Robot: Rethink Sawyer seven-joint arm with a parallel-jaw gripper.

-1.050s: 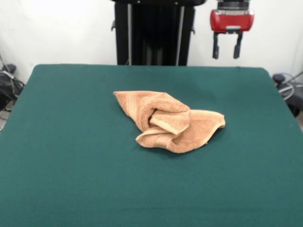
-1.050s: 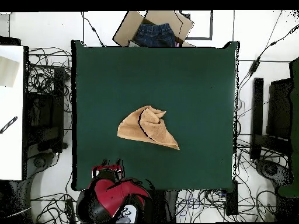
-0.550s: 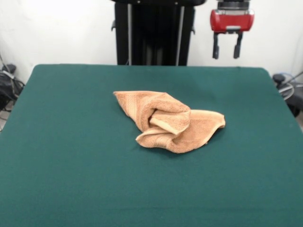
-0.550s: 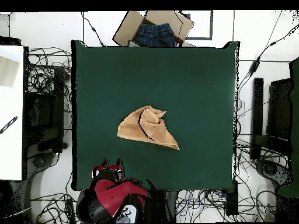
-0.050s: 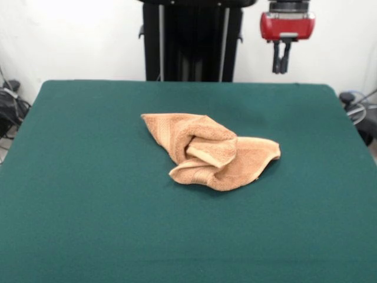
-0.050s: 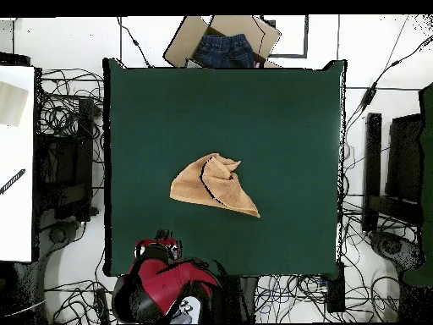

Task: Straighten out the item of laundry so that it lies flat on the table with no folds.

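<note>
The green tabletop (image 5: 88,206) is filling most of both views, and the towel (image 5: 209,150) is lying near its middle, bunched into a rough wedge rather than spread flat. One edge is curling over the towel's centre into a rolled fold, while a corner is pointing away toward the far left side in the front view and a rounded flap is reaching right; probably these overlaps are what is keeping it from lying flat. The gripper (image 5: 281,63) is hanging well apart from the towel, above the tabletop's far edge, its fingers (image 5: 277,58) clenched together on nothing, so I judge no grasp is being attempted yet.
</note>
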